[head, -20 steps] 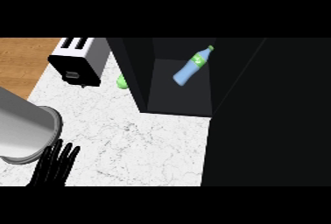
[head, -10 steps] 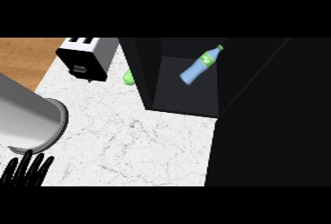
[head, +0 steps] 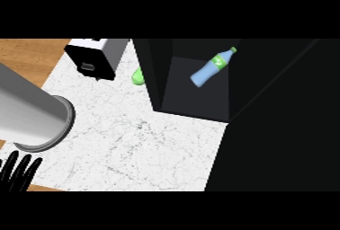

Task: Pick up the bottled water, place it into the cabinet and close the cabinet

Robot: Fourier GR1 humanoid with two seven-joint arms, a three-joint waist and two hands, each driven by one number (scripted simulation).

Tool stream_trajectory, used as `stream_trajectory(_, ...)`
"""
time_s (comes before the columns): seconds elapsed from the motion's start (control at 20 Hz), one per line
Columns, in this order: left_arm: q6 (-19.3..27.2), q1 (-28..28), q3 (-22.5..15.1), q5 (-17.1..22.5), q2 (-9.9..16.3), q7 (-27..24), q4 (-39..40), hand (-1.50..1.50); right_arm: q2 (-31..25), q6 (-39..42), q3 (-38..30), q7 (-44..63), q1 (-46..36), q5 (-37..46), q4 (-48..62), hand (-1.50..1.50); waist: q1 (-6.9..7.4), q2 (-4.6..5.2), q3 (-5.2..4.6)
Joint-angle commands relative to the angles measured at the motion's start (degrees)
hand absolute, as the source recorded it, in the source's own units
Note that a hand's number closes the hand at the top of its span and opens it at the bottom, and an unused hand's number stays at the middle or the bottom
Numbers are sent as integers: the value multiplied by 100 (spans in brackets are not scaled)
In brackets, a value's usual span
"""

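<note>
The bottled water (head: 212, 67), pale blue with a green label and cap, lies tilted inside the dark open cabinet (head: 196, 96), cap toward the upper right. My left hand (head: 16, 173) shows at the lower left corner of the head view. Its black fingers are straight, point up and hold nothing, far from the bottle. A grey cylinder (head: 30, 114) fills the left edge. The right hand does not show.
A black and white toaster (head: 93, 58) stands at the back left of the white marble counter (head: 146, 143). A small green object (head: 138, 76) sits beside the cabinet's left wall. A large black surface (head: 285, 134) fills the right side.
My left hand has slid left and down toward the view's corner, and the grey cylinder now sits further right. The toaster, cabinet and bottle have drifted slightly right in the view.
</note>
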Motion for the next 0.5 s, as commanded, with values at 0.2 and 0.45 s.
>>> stream_trajectory(0.2, -256, 55, 134, 60, 216, 1, -14, -150, 564, -163, 623, 1094, -647, -177, 472, 150, 136, 67, 5)
stream_trajectory(0.45, -316, -18, 258, 150, 296, 66, 44, -150, 784, -246, 403, 1225, -701, -421, 633, 150, 130, 139, 3)
